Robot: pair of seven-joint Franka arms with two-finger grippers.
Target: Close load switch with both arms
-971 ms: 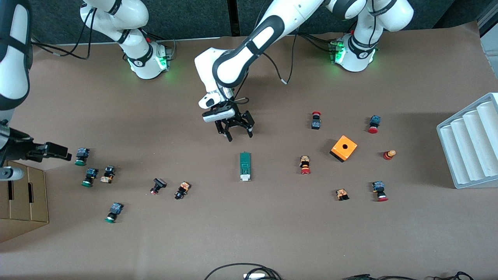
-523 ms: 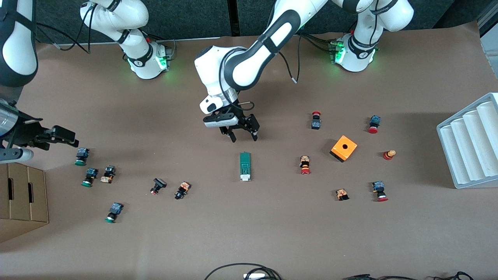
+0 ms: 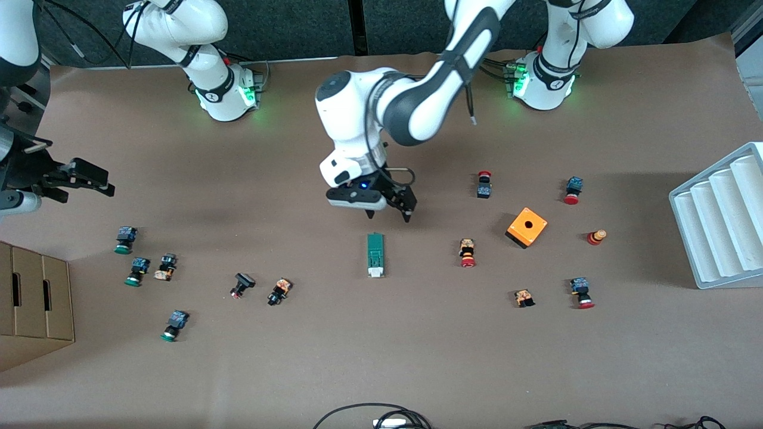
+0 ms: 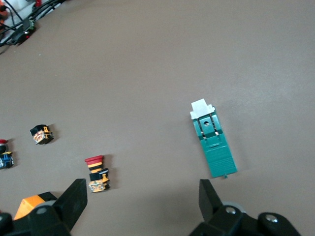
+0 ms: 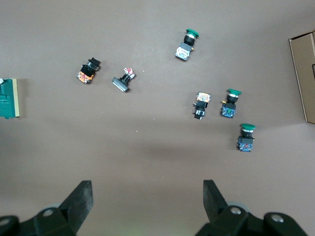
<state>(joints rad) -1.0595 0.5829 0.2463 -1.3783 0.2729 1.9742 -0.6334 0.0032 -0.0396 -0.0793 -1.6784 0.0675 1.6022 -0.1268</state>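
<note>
A: What takes up the most room?

B: The brown worktop [image 3: 381,357], with a dark curtain along the edge where the arm bases stand. A grey ribbed tray [image 3: 718,217] sits at the left arm's end, a cardboard box [image 3: 33,304] at the right arm's end.

A: And near the left end effector [image 3: 393,205]?

B: It hangs with fingers spread over bare worktop. The load switch [image 3: 375,255] lies just nearer the front camera than the spot beneath it, with nothing between. The orange cube [image 3: 526,227] and a red-capped push-button [image 3: 467,252] sit toward the left arm's end, well apart from the switch.

A: The right end effector [image 3: 89,179]?

B: Spread too, over the right arm's end of the worktop. Green-capped push-buttons [image 3: 124,239] lie scattered near it.

A: How does the switch lie?

B: Flat, its long axis running from the bases toward the front camera, white sliding piece [image 4: 201,109] at the camera end.
</note>
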